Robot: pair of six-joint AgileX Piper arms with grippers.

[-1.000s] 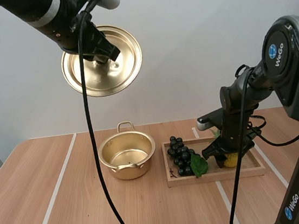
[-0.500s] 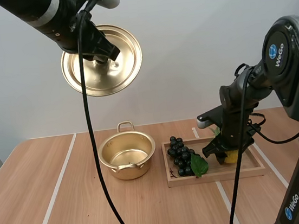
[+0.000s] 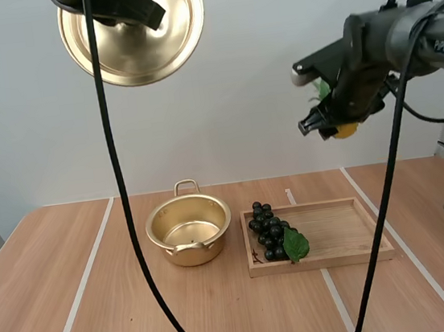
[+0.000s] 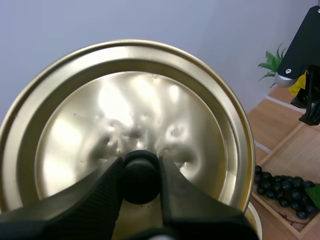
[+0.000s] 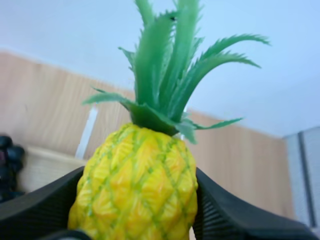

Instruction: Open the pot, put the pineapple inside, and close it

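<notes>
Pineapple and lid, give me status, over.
Left tool shut on lid, held high. Right tool shut on pineapple, held in the air. Pot open, empty; grapes in tray beside it.

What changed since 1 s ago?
The right gripper, shut on the pineapple, rose from the wooden tray to high above it. The left gripper carried the lid a bit higher. The pot, the grapes and the tray stayed put.

The right hand pinches the yellow pineapple between its black fingers, green crown up. Behind it is the wooden desk, with dark grapes near one finger.
</notes>
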